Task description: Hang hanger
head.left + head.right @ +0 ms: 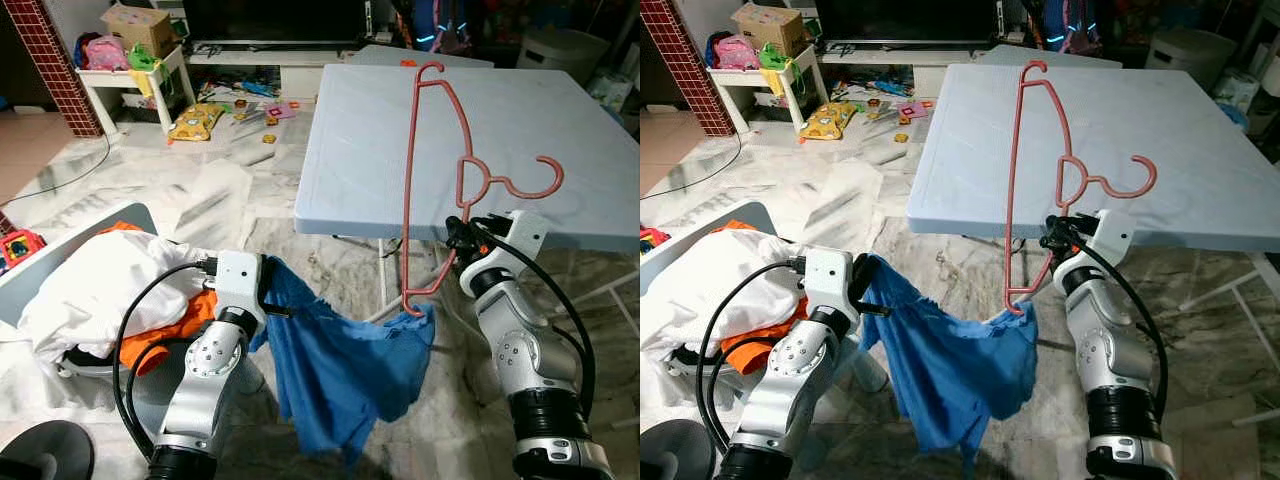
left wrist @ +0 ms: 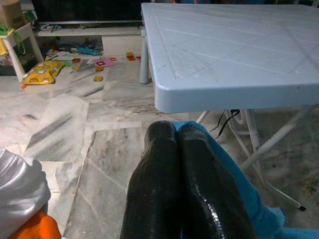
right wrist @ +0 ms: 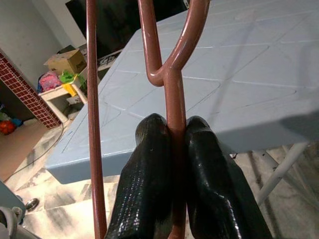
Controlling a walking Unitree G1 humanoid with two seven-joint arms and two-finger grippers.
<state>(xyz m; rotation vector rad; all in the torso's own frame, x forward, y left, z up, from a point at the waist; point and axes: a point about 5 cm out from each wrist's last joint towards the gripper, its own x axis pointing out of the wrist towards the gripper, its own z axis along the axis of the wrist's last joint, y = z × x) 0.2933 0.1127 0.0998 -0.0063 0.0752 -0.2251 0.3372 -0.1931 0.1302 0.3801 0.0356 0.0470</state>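
Hanger (image 1: pixel 432 180) of thin reddish-pink plastic rises through the right-centre of the left eye view, turned on its side, its hook pointing right over the pale blue worktop (image 1: pixel 350 150). Right gripper (image 1: pixel 462 232), at centre right just below the worktop's front edge, has its fingers clamped on the hanger below the hook. The hanger's lowest corner is caught in a blue cloth (image 1: pixel 340 365) that sags across the lower centre of the frame. Left gripper (image 1: pixel 270 300), lower left of centre, pinches the cloth's other end. At lower left, a grey basket (image 1: pixel 60 250) holds white and orange laundry (image 1: pixel 110 285). Toys litter the marble floor (image 1: pixel 220 190) at upper left.

Right eye view repeats the scene, shifted slightly leftward.

Left wrist view: two black fingers (image 2: pixel 199 184) pressed together at lower centre, blue cloth trapped between them and spilling to the lower right, the worktop's corner above.

Right wrist view: black fingers (image 3: pixel 149 174) closed tight on one of the hanger's shoulder bars at centre, just under the fork where the middle loop joins the bar.

Likely handling: the hanger looks light, stiff and smooth, so it could swivel in a pinch; holding it on a shoulder bar near the hook seems the steadiest place. The cloth is soft and will drag.
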